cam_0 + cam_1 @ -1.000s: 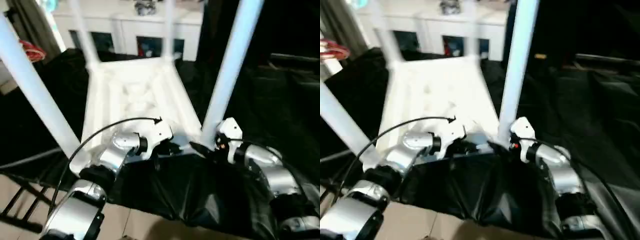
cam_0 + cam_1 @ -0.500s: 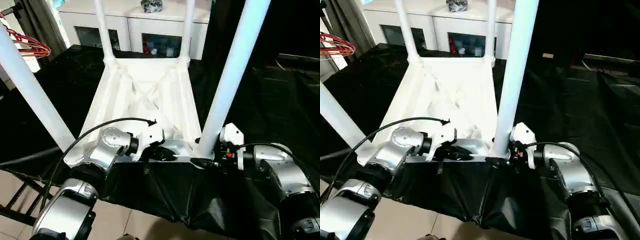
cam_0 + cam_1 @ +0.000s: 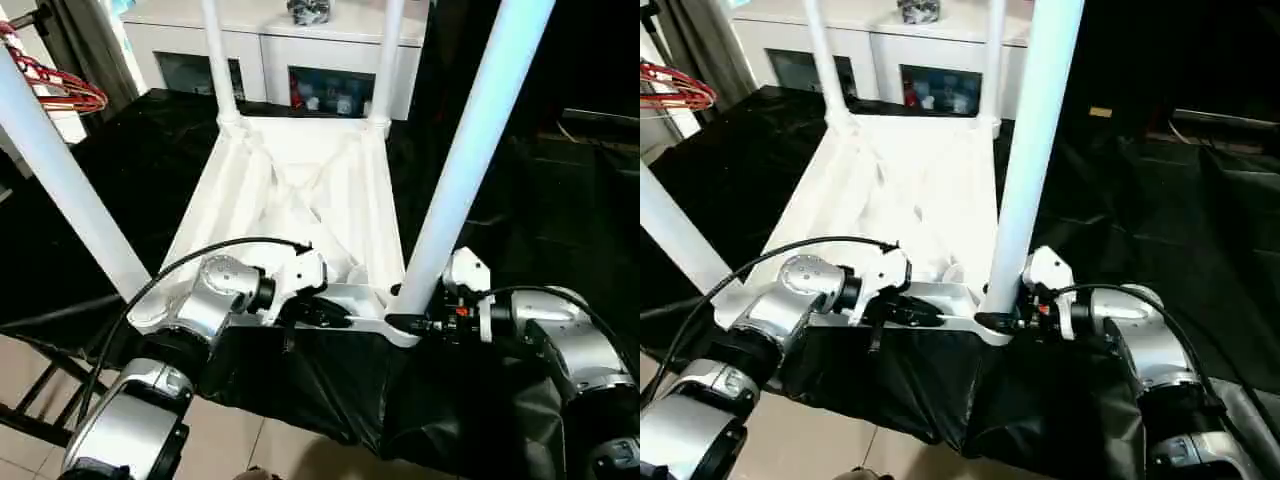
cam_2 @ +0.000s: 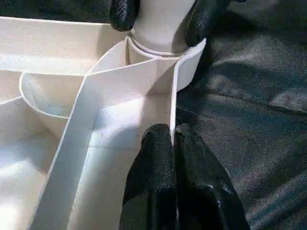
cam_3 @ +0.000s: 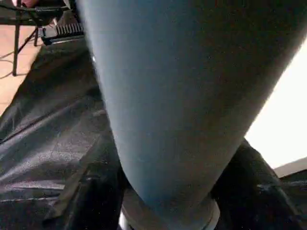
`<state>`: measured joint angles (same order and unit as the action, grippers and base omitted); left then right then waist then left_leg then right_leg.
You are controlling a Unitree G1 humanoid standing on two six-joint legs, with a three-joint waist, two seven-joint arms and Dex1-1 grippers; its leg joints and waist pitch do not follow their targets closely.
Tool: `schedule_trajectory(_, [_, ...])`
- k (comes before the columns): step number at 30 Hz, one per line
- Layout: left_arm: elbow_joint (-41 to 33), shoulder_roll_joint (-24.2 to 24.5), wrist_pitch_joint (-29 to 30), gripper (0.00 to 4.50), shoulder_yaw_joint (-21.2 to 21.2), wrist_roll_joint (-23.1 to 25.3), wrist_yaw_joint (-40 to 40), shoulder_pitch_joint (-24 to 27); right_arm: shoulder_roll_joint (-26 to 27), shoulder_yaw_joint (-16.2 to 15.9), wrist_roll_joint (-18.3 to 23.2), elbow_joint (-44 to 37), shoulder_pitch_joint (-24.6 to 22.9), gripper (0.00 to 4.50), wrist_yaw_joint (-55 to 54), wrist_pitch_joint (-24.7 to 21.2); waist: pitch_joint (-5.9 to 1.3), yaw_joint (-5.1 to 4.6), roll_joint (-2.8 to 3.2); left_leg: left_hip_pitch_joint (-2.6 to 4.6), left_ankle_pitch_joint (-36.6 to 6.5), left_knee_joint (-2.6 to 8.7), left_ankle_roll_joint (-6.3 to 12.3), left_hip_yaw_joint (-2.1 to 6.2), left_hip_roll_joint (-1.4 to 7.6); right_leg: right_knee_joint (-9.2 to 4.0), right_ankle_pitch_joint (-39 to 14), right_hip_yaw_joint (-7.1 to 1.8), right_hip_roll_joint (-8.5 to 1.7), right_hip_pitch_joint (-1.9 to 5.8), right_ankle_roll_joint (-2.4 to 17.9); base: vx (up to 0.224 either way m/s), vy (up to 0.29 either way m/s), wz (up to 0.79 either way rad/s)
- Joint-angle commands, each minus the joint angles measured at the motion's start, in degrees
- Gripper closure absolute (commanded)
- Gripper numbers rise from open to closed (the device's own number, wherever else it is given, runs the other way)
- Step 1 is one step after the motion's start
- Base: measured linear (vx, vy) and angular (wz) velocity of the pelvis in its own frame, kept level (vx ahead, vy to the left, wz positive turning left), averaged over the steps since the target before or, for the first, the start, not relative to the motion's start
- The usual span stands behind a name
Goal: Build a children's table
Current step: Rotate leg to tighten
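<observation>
The children's table [image 3: 300, 190] lies upside down on black cloth, its X-ribbed underside up and its white legs standing in the corner sockets. My left gripper [image 3: 335, 312] is shut on the thin near rim of the tabletop [image 4: 144, 81], close to the near right corner. My right gripper [image 3: 405, 322] is shut on the near right leg [image 3: 470, 150] just above its socket, one black finger [image 4: 124, 14] on each side of the tube. That leg [image 5: 177, 96] rises straight up in the right wrist view.
A white glass-door cabinet [image 3: 290, 40] stands behind the table. A red hoop [image 3: 60, 85] hangs at the far left. The black cloth [image 3: 520, 220] drapes over the near edge, with tiled floor [image 3: 30, 380] and a black frame [image 3: 40, 420] below on the left.
My right gripper's fingers have closed in around the base of the near right leg. The left gripper keeps its hold on the rim. The camera has shifted.
</observation>
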<state>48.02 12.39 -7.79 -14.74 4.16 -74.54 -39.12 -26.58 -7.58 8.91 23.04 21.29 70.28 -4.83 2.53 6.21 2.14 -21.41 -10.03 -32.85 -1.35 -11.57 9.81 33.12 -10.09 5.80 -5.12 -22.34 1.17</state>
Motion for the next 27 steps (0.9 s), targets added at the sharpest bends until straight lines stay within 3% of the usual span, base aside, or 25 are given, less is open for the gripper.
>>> schedule_trajectory(1, [-2.3,-1.0,-0.9,4.5,1.0,-2.1,2.3,-1.0,1.2,-5.1,-0.2,-0.2,-2.4,2.41,4.1,-1.2,-3.73,-0.01,-1.0,0.87,-10.0,3.05,6.02,1.72,4.26,-3.44,-10.7,-3.21,-4.78,2.72,12.5,0.0,0.0,0.0])
schedule_trajectory(6, [-0.5,-2.3,-1.3,4.5,1.5,-0.2,8.8,-1.8,4.3,-3.9,-0.8,1.4,-2.5,2.48,-1.1,0.7,-3.62,0.0,-0.93,0.92,-10.6,3.13,5.66,1.76,4.28,-3.58,-11.7,-3.16,-4.78,2.58,12.3,0.0,0.0,0.0])
schedule_trajectory(8, [0.4,-3.4,-0.8,4.5,1.8,0.6,12.4,-2.4,6.4,-3.1,-1.5,3.0,-2.1,2.5,-5.6,0.9,-3.22,-0.25,-0.78,1.18,-13.5,3.42,4.48,1.76,4.25,-4.25,-16.0,-3.14,-4.77,2.36,11.6,0.0,0.0,0.0])
schedule_trajectory(10, [2.2,-6.0,0.5,4.5,1.9,2.1,19.2,-3.7,10.9,-1.5,-4.5,7.5,-0.6,2.51,-17.1,2.2,-2.71,-1.11,-0.91,1.66,-18.7,3.88,1.52,2.22,4.1,-5.18,-24.9,-2.97,-4.89,2.09,9.4,0.0,0.0,0.0])
schedule_trajectory(11, [2.2,-6.0,0.5,4.5,1.9,2.1,19.2,-3.7,10.9,-1.5,-4.5,7.5,-0.6,2.51,-17.1,2.2,-2.65,-1.47,-0.83,1.87,-20.2,3.97,0.64,2.37,4.02,-5.32,-26.9,-2.87,-4.95,1.94,8.9,-0.052,0.015,-0.08])
schedule_trajectory(12, [3.1,-7.7,1.9,4.5,1.9,2.8,22.9,-4.5,13.3,-0.9,-5.3,9.0,-0.1,2.52,-22.5,1.7,-2.56,-2.19,-0.96,1.84,-22.2,4.06,-0.25,2.73,3.86,-5.67,-30.2,-2.65,-4.97,2.17,7.5,-0.052,0.015,-0.08])
schedule_trajectory(14, [4.0,-9.7,3.4,4.5,1.9,3.4,26.9,-5.4,15.8,-0.8,-6.2,9.8,0.4,2.52,-26.9,1.9,-2.41,-2.91,-0.87,2.04,-24.3,4.15,-0.76,2.87,3.82,-6.15,-32.0,-2.59,-4.88,1.81,6.4,-0.025,0.012,-0.05])
schedule_trajectory(15, [4.8,-11.3,4.5,4.5,2.0,3.7,30.0,-6.1,17.8,-0.5,-7.4,11.4,1.6,2.52,-32.0,-0.2,-2.36,-3.23,-0.67,2.58,-26.2,3.91,-0.78,2.88,3.61,-6.55,-33.5,-2.49,-4.85,1.39,6.0,0.0,0.0,0.0])
schedule_trajectory(18, [5.3,-13.1,4.8,4.5,1.7,4.0,31.8,-6.4,20.2,0.6,-8.4,15.3,4.0,2.52,-38.8,-0.9,-2.19,-4.28,-0.67,2.75,-29.0,3.64,-0.84,3.2,3.26,-7.21,-37.3,-2.03,-4.84,1.01,4.3,0.0,0.0,0.0])
schedule_trajectory(22, [5.4,-13.9,3.4,4.5,1.0,4.4,30.9,-6.3,22.4,1.9,-8.5,17.2,5.3,2.52,-41.7,0.2,-2.35,-4.93,-0.52,2.41,-29.8,3.97,-0.32,3.3,3.34,-7.16,-35.2,-2.1,-4.74,1.21,4.3,0.0,0.0,0.0])
schedule_trajectory(23, [5.6,-14.0,3.1,4.5,0.9,4.6,30.9,-6.3,22.8,2.2,-8.3,17.5,5.5,1.97,-41.8,0.6,-2.32,-4.87,-0.33,2.45,-30.0,4.03,-0.29,3.3,3.41,-7.17,-34.8,-2.18,-4.79,1.16,4.4,0.0,0.0,0.0])
schedule_trajectory(27, [5.4,-13.1,1.6,4.5,0.5,4.6,29.7,-5.9,23.3,3.1,-6.3,16.7,5.2,1.66,-40.4,-0.6,-2.4,-4.89,-0.33,2.16,-29.8,4.44,-0.14,3.24,3.63,-6.71,-31.4,-2.51,-4.75,1.39,5.9,0.0,0.0,0.0])
